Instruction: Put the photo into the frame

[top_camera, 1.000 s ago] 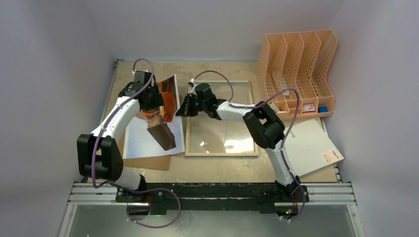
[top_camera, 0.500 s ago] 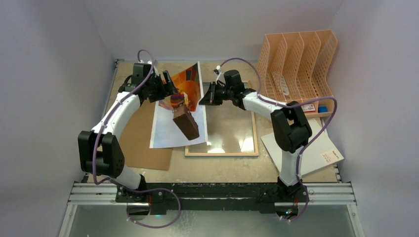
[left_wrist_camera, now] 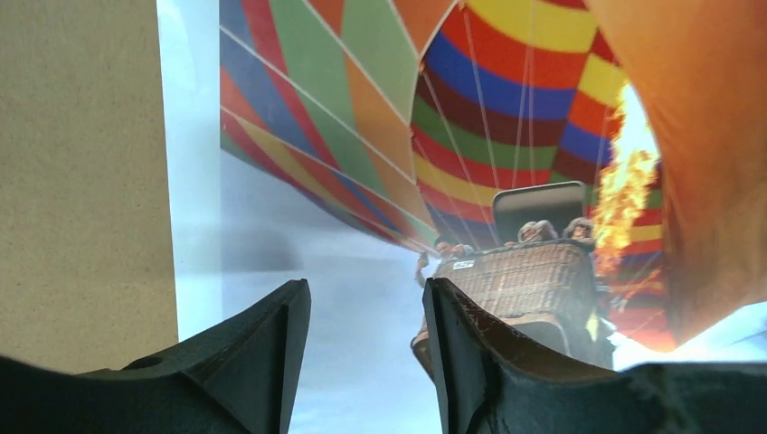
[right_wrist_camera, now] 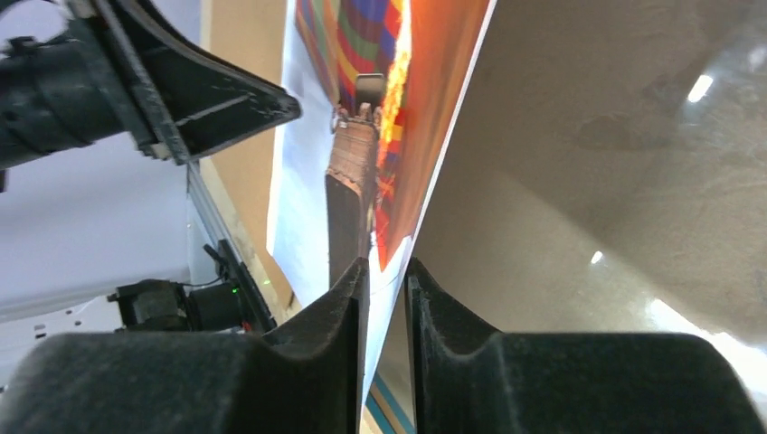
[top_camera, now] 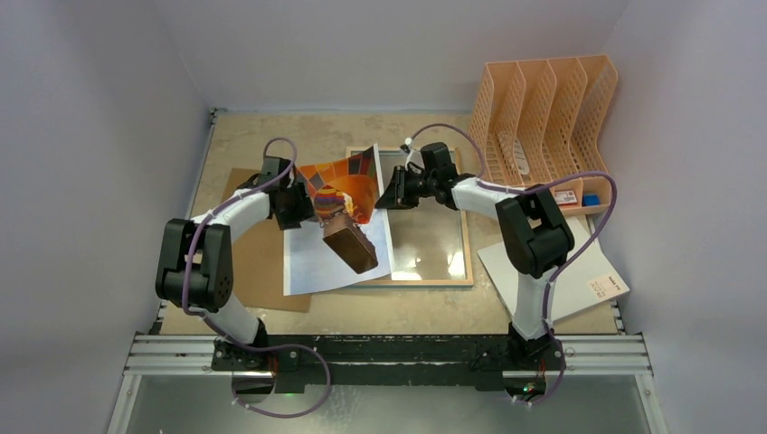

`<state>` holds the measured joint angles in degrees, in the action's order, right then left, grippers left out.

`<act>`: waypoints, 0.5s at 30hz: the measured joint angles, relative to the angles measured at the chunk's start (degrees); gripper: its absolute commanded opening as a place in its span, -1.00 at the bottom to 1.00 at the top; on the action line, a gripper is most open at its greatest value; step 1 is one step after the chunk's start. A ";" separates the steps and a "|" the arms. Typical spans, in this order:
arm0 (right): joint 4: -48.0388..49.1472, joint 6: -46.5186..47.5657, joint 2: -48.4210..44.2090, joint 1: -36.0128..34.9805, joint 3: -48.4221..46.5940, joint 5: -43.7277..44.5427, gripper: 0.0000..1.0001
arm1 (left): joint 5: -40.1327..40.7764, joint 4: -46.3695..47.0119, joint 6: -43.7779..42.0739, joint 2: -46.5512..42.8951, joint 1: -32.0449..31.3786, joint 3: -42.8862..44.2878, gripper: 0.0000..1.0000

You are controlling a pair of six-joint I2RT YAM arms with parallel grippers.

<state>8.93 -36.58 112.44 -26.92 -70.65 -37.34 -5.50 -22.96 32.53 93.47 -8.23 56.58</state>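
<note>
Soft, even light is falling from above in the top view, casting only faint shadows. Lamps are glaring white off the frame [top_camera: 418,264] glass at lower centre there, and as bright spots at the upper right of the right wrist view. The near foreground along the bottom of both wrist views is blurring.

Three cameras, one table

The top camera sits high up behind the arms and looks down on the whole table [top_camera: 237,136]. The left wrist camera sits just behind the left gripper [left_wrist_camera: 366,287] and looks out between its jaws, very close to the photo [left_wrist_camera: 362,136]. The right wrist camera looks along the right gripper [right_wrist_camera: 387,265] the same way, with the photo's edge between its jaws. All three see the photo.
</note>
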 measured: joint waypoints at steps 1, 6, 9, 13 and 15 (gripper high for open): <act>0.70 -0.04 0.00 0.00 0.00 -0.57 -0.39 | 0.15 0.04 0.04 -0.02 -0.02 -0.66 0.02; 3.78 -0.28 0.35 -0.02 -0.02 -3.21 -0.47 | 0.39 0.28 0.50 -0.02 -0.02 -2.75 0.01; 4.44 -0.02 1.68 -0.07 -0.81 -4.48 -0.59 | -0.07 1.01 0.87 -0.02 -0.02 -3.26 0.00; 3.50 0.48 3.80 -0.20 -1.77 -4.42 -0.79 | -0.98 1.99 0.90 -0.02 -0.02 -3.34 0.00; 2.51 0.76 3.98 -0.28 -1.77 -3.98 -1.00 | -1.84 2.54 0.90 -0.02 -0.02 -3.34 0.01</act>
<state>11.44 -35.81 116.42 -27.20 -72.42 -41.32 -7.33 -20.43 33.43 93.45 -8.25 53.23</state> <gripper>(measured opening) 0.123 0.500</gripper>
